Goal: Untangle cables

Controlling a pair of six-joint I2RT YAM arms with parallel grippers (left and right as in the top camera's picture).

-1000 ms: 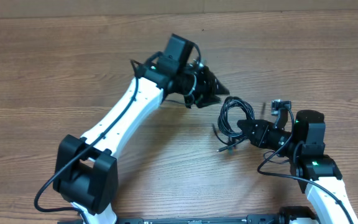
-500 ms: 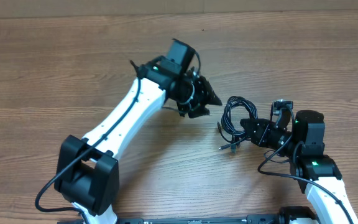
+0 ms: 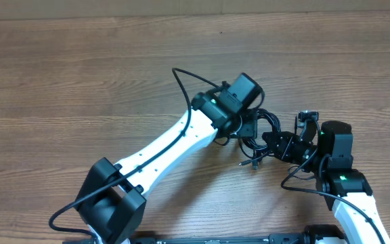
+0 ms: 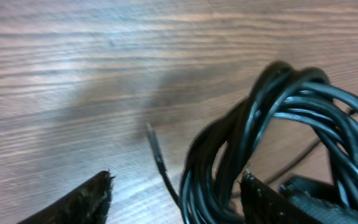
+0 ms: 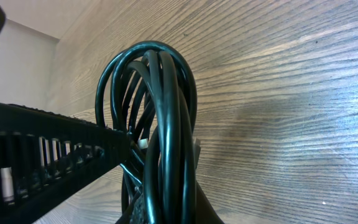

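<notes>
Coils of thin black flexible cables (image 3: 268, 129) sat right of centre in the overhead view, over the brown wood-grain table (image 3: 80, 68) and between the two claws; short cable ends with small plugs (image 3: 251, 161) stuck out at the coil's lower left, toward the bottom of the frame.

The white left arm (image 3: 175, 146) ran from the lower left of that frame up to the coil; the black left gripper (image 3: 249, 127) met the coil's left edge. In the left wrist view its fingers (image 4: 86, 200) stood wide apart at the bottom edge, released and clamping nothing; the looped cables (image 4: 284, 118) filled the right half of that frame, their lowest turns dropping into the gap close beside the right-hand finger; whether they touched it could not be told. A single thin cable end (image 4: 156, 149), blurred, rose left of the loops over bare wood.

The right arm (image 3: 344, 183) came in from the lower right corner of the overhead frame; the black right gripper (image 3: 277, 144) sat at the coil's lower right edge, clenched on the cables. The right wrist view showed the loops (image 5: 166, 112) standing upright in the middle, arching toward the top, pinched at their base beside a ribbed black finger (image 5: 55, 155) reaching in from the left.
</notes>
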